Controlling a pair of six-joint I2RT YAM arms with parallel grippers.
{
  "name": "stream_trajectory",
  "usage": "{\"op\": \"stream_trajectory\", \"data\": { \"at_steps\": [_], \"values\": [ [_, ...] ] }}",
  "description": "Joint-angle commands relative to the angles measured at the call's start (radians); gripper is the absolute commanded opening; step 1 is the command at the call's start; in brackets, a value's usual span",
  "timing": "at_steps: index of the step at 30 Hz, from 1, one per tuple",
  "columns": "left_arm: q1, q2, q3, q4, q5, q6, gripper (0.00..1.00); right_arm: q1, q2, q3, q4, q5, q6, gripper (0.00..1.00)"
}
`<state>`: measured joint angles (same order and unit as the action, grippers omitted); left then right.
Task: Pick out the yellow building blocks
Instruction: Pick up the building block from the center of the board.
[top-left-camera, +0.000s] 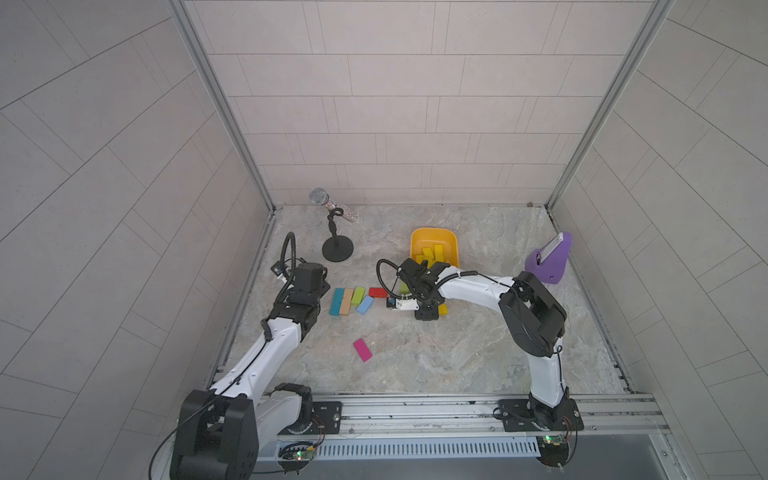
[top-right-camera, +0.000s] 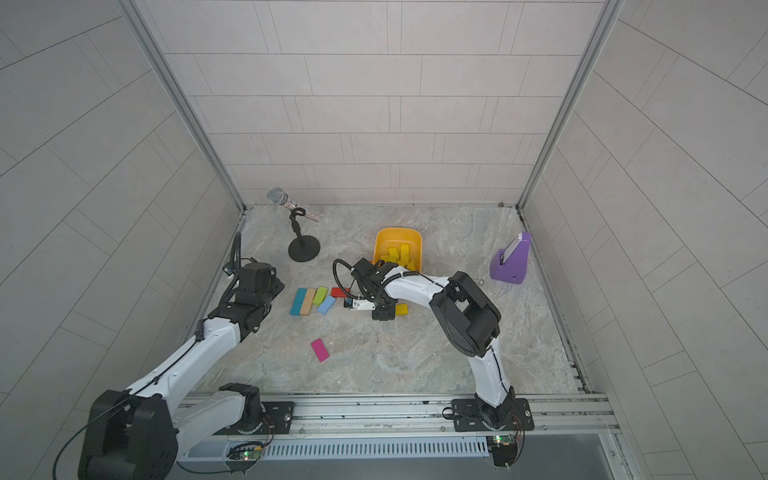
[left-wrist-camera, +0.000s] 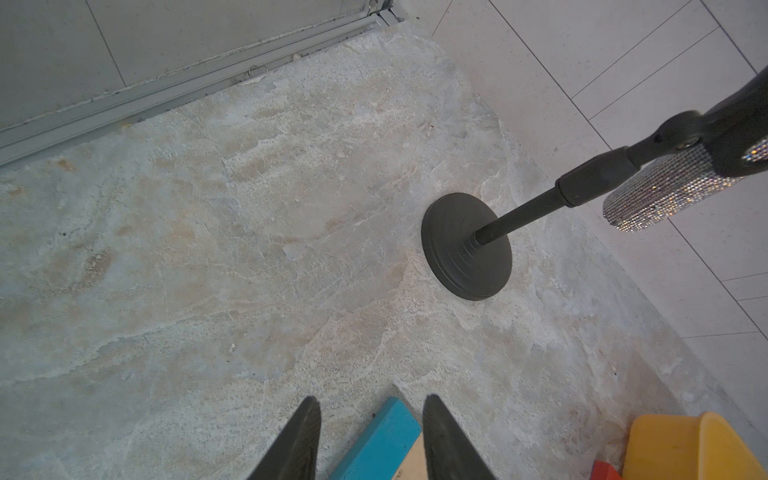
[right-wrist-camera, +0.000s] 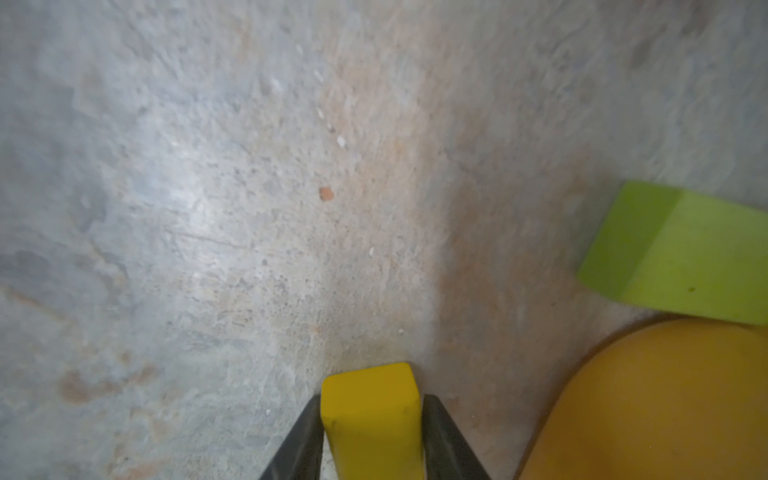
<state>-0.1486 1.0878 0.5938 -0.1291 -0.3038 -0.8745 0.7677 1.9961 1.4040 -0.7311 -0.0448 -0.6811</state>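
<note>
My right gripper (right-wrist-camera: 372, 398) is shut on one of the yellow building blocks (right-wrist-camera: 370, 424), held low over the stone table by its long sides. Both top views show this block (top-left-camera: 443, 308) (top-right-camera: 401, 308) poking out beside the right gripper (top-left-camera: 428, 312), just in front of the orange-yellow tub (top-left-camera: 432, 237). Several more yellow blocks (top-left-camera: 432, 253) (top-right-camera: 399, 254) lie inside that tub. My left gripper (left-wrist-camera: 370, 399) hovers open at the table's left, above the end of a teal block (left-wrist-camera: 386, 436), gripping nothing.
A row of teal (top-left-camera: 337, 301), tan (top-left-camera: 345, 302), lime-green (top-left-camera: 357, 294), light-blue (top-left-camera: 365, 304) and red (top-left-camera: 377, 292) blocks lies between the arms. A pink block (top-left-camera: 363, 350) lies nearer the front. A microphone stand (top-left-camera: 337, 249) stands back left, a purple holder (top-left-camera: 548, 259) back right.
</note>
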Motion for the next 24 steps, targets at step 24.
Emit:
{"op": "stream_trajectory", "data": {
  "at_steps": [24],
  "values": [
    [0.006, -0.005, -0.006, -0.012, -0.029, 0.001, 0.45, -0.052, -0.385, -0.142, 0.313, -0.113, 0.424, 0.05]
  ]
}}
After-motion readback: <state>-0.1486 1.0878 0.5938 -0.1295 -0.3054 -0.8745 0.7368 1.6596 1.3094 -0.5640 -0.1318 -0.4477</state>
